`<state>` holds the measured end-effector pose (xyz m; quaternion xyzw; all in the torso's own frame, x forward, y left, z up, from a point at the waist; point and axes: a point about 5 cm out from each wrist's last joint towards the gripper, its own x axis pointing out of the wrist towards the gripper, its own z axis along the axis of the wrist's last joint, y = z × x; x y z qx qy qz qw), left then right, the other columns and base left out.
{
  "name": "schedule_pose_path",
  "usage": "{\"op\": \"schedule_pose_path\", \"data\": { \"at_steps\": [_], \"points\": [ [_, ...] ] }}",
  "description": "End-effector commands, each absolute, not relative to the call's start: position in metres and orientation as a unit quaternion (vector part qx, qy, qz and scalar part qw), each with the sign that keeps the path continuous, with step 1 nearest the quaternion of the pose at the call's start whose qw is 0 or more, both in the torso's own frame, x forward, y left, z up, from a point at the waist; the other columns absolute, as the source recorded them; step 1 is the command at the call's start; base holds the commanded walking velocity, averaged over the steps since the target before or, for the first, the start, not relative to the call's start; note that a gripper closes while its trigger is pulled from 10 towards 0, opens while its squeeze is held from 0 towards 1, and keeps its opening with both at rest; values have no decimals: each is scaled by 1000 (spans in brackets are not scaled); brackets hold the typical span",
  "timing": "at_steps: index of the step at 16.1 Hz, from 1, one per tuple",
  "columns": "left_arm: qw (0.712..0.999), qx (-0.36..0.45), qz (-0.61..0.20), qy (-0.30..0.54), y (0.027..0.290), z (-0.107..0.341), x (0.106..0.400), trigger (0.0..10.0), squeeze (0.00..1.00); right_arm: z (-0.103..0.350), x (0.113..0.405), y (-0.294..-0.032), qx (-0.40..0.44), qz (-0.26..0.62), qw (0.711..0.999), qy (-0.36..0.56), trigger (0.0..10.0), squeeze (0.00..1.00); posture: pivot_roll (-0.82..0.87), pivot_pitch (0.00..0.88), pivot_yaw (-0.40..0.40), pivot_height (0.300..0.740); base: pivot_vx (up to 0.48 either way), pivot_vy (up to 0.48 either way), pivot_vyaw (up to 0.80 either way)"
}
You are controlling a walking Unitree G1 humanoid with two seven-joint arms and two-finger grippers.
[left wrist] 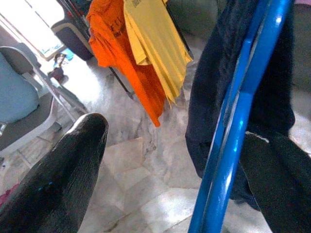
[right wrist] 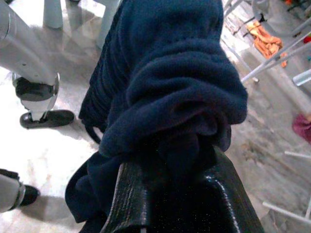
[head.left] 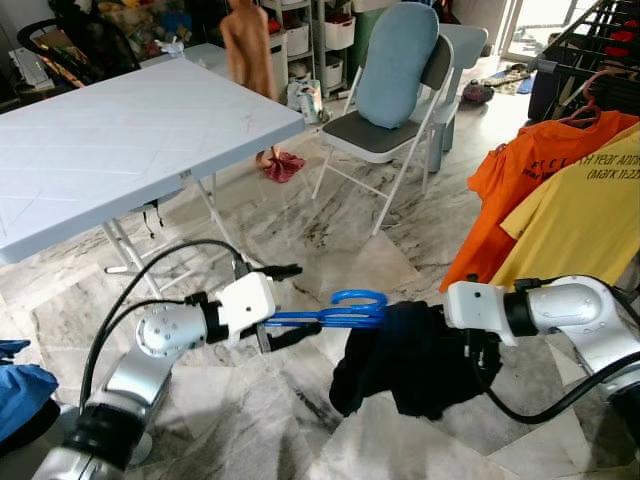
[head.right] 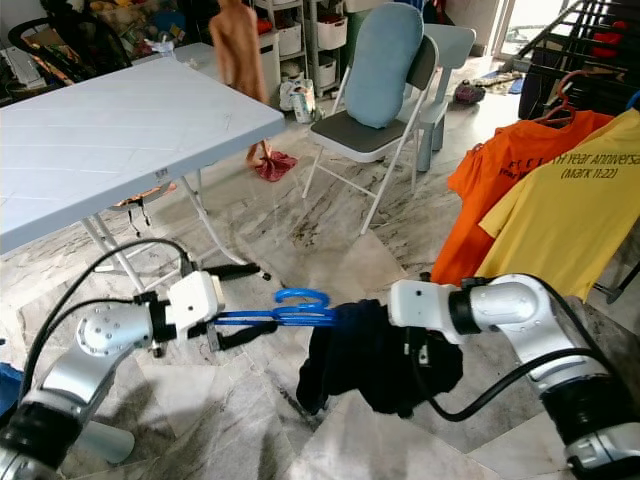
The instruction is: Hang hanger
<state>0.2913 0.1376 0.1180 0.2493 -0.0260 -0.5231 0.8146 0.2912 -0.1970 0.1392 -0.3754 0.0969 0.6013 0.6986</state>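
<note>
Left tool (head.left: 283, 306): two black fingers are spread apart, one above and one below the blue hanger (head.left: 335, 316); in the left wrist view one finger (left wrist: 53, 179) is seen well clear of the blue bar (left wrist: 233, 141), while the other is partly covered by it, so whether the bar is touched cannot be told.

Right tool (right wrist: 180, 204): the black fingers are closed on a bunched fold of the dark navy garment (right wrist: 170, 97); the fingertips are buried in the cloth and cannot be made out.

Blue hanger: it is held level in the air between the two arms, above the marble floor (head.left: 300, 230); its hook end (head.right: 303, 297) lies at the garment's edge, and the rest of its far part is hidden inside the cloth.

Dark navy garment: it is draped over the hanger's far end and hangs down crumpled below the right arm (head.left: 560, 310).

Left arm (head.left: 160, 335): it is reached forward from the lower left, with a black cable looped above it.

Orange shirt (head.left: 520, 190) and yellow shirt (head.left: 580, 220): they are hung side by side at the right, on a dark rack (head.left: 590, 50) cut off by the edge.

White counter (head.left: 120, 140): it stands to the left, well apart from the hanger.

Folding chair (head.left: 385, 130): it is placed behind, with a blue cushion (head.left: 395, 65) leaned on its back.

Person: bare legs (head.left: 250, 50) are seen behind the counter, the head cut off.
</note>
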Motion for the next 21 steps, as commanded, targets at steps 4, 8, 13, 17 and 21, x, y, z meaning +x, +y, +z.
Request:
{"op": "schedule_pose_path", "data": {
  "at_steps": [4,8,13,17,21],
  "points": [
    [807,266,-527,-29,138,117,295,10000,0,148,292,-190,-388,598,699,56,10000,0,-205,0,54,740,0,0,800],
    [800,270,-535,-26,137,115,296,10000,0,146,291,-189,-375,599,705,53,10000,0,-205,0,54,740,0,0,400],
    [781,265,-565,-14,132,113,295,2000,0,145,290,-189,-395,601,693,46,10000,0,-209,0,65,740,0,0,0],
    [767,258,-587,0,134,115,299,0,0,141,289,-191,-409,596,690,42,10000,0,-207,0,72,740,0,0,0],
    [752,259,-605,21,136,115,300,0,0,143,293,-196,-421,581,696,38,10000,0,-214,0,73,740,0,0,0]
  ]
}}
